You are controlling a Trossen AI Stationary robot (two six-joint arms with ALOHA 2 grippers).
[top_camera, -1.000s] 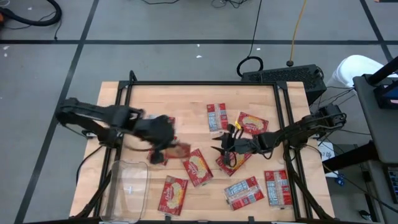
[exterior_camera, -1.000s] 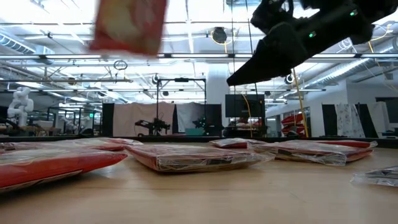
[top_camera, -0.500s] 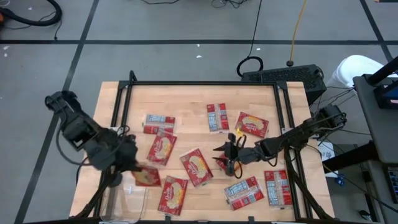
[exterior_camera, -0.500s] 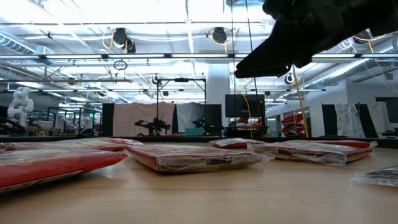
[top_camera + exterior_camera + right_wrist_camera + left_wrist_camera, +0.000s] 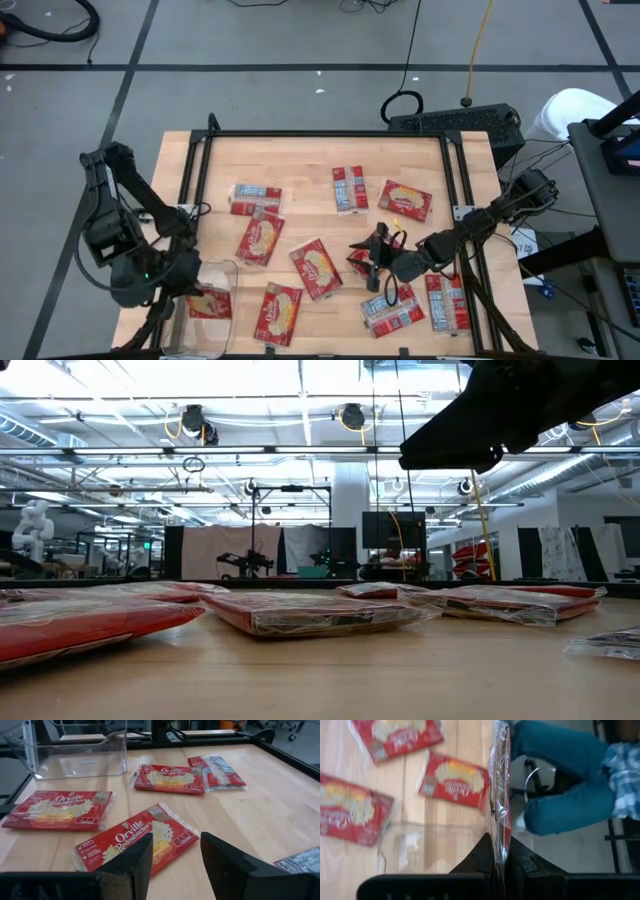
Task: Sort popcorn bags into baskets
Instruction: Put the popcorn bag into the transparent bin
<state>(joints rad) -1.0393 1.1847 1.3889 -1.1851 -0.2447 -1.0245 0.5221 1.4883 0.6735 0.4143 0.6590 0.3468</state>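
Wooden table [image 5: 310,160] | far edge bare | left gripper [image 5: 192,295] clamped on popcorn bag [image 5: 210,303] over clear bin [image 5: 205,335], near-left corner | right gripper [image 5: 372,262] parted, empty, amid scattered bags.

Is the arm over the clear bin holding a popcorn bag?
Yes: the left end effector is shut on a popcorn bag, pinching its edge over the see-through bin.

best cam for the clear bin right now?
Right wrist view: the clear bin stands mostly in view and unblocked. High view shows most of it, partly under the left arm. Left wrist view shows a wall. Low view: not visible.
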